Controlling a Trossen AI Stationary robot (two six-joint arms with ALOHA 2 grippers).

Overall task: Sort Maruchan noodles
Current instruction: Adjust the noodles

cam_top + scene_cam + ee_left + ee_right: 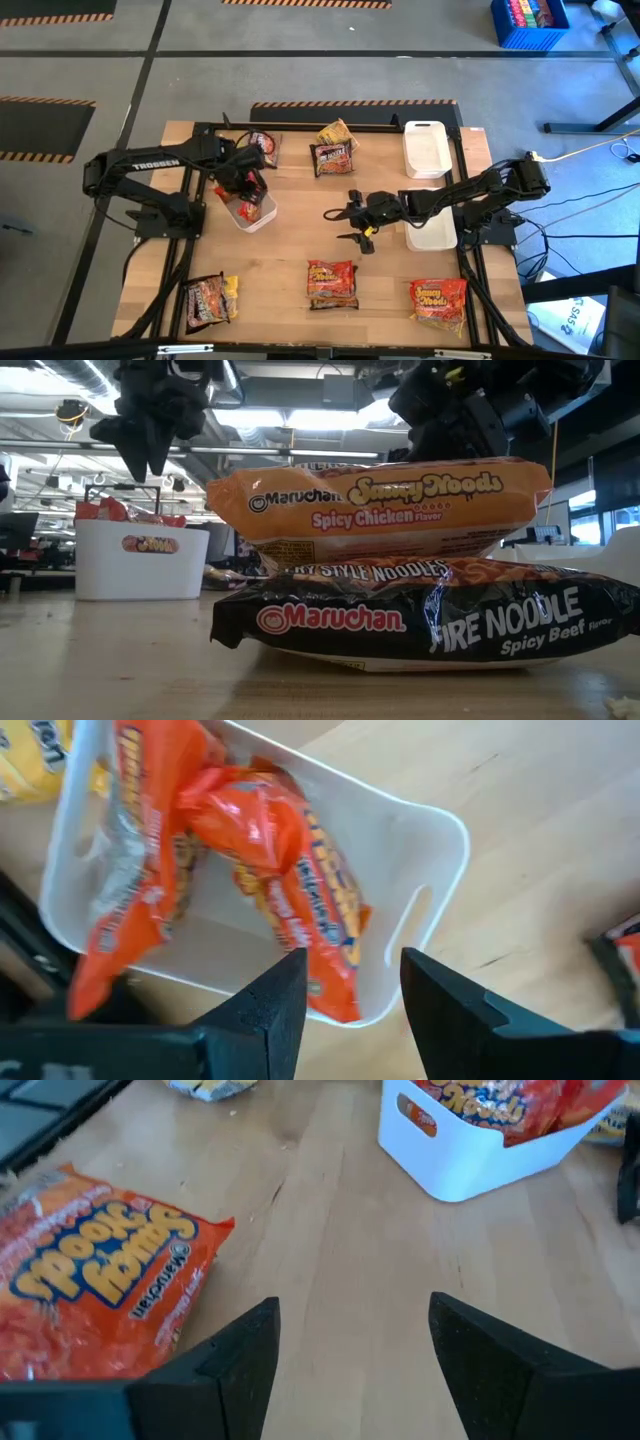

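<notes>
A white bin (257, 212) stands left of the table's centre with red-orange Maruchan noodles packets (290, 870) lying crumpled in it. My left gripper (350, 1010) hangs open just above the bin's rim, fingers pointing down, touching nothing; it also shows above the bin (140, 560) in the low view. My right gripper (352, 218) hovers open over the bare table centre, with an orange packet (90, 1290) lying flat in front of it. Other packets rest flat on the table: an orange one (380, 505) stacked on a dark one (430, 620) near the front edge.
Loose packets lie at the far side (332, 158), (336, 131), (265, 146), at the near left (210, 298) and near right (438, 300). Two white trays (425, 148), (432, 232) stand at the right. Bare wood lies between the bin and the near packets.
</notes>
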